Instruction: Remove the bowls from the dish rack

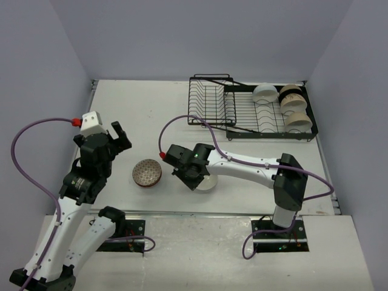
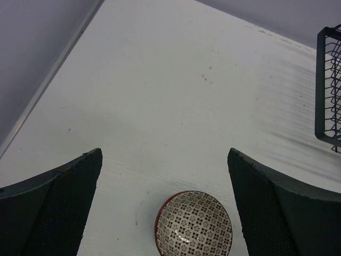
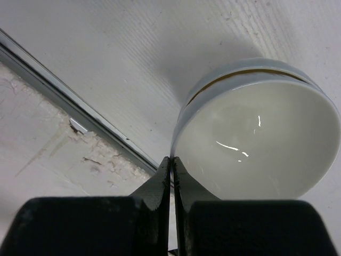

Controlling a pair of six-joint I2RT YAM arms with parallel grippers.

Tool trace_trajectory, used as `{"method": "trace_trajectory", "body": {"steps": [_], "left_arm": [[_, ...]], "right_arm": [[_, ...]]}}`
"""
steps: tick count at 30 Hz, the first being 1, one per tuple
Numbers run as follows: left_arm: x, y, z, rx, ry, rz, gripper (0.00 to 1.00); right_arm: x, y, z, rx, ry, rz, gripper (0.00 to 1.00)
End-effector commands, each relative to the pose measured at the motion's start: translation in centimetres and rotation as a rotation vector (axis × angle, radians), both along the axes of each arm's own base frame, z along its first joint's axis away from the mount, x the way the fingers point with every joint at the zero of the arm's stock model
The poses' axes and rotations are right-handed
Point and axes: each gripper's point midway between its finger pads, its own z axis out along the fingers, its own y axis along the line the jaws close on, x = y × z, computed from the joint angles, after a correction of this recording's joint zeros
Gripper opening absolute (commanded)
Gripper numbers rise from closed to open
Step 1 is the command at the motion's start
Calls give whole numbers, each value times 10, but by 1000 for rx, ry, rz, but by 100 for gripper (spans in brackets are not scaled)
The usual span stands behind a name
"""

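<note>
Fingers of right gripper (closed) perhaps touch rim of white bowl.

The white desk carries a black dish rack at its far right. A reddish-brown patterned bowl and a white bowl sit near its front edge.

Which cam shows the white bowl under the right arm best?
Right wrist: the white bowl fills much of the frame's right half, with its glossy inside and a thin dark line below the rim both clear. Top external shows only a pale sliver of it, mostly hidden beneath the right arm. Left wrist doesn't show it.
</note>
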Motion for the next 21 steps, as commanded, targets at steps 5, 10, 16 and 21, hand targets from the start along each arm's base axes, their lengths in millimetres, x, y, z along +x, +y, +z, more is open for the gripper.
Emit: {"method": "trace_trajectory", "body": {"steps": [5, 10, 16, 21], "left_arm": [[5, 0, 7, 3, -33, -2, 100], [6, -2, 6, 3, -30, -13, 100], [6, -3, 6, 2, -31, -19, 100], [7, -4, 6, 3, -29, -26, 100]], "right_arm": [[2, -5, -12, -35, -9, -11, 0], [18, -12, -9, -48, -69, -66, 0], [24, -14, -7, -43, -84, -85, 0], [25, -8, 11, 33, -105, -89, 27]]}}
